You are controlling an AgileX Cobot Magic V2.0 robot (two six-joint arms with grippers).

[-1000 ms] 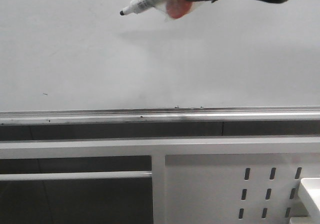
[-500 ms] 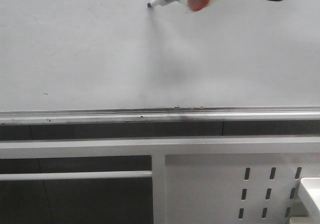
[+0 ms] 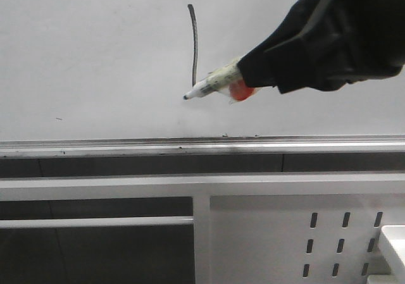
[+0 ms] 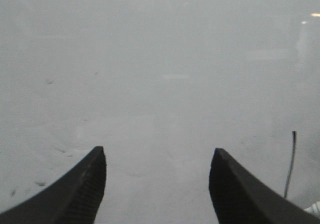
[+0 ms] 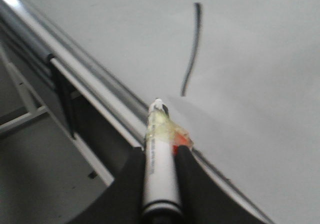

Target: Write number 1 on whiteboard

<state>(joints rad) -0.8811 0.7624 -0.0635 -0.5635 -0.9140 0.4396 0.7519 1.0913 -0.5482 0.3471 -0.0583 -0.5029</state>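
A white perforated metal frame (image 3: 285,227) (slotted panel at right) below.

light: dim, even | focus: soft | glare: whiteboard (image 5: 260,59) rail

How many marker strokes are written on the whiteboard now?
1. A dark stroke runs down the whiteboard, ending above the marker tip. Only small specks elsewhere.

Lab: whiteboard (image 3: 95,56), perforated frame (image 3: 285,233).
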